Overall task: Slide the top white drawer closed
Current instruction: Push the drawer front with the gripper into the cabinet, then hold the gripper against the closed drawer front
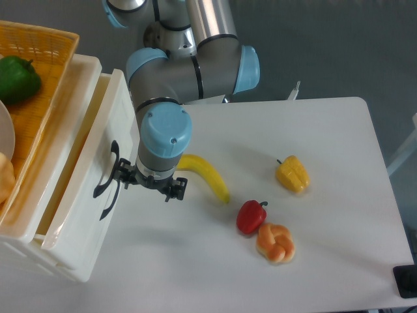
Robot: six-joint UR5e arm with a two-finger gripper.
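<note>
white plastic fills the left of the fixed camera's view, where the top white drawer stands pulled out from its cabinet, an open gap showing behind its front panel. its long front face runs from the near left corner up toward the far edge, and the black curved handle lies along that same line. the gripper hangs just beside the handle, on the table side of it, pointing down, so the drawer lies directly to the handle side of the wrist; closing it looks like a push straight across that long face, into the cabinet. the fingers show below the blue wrist cap, and they are wide apart. past the gripper from the drawer, a banana lies near it on the white table, then a red pepper, a knotted bun and a yellow pepper farther off. beyond the drawer, an orange woven basket holds a green pepper.
</note>
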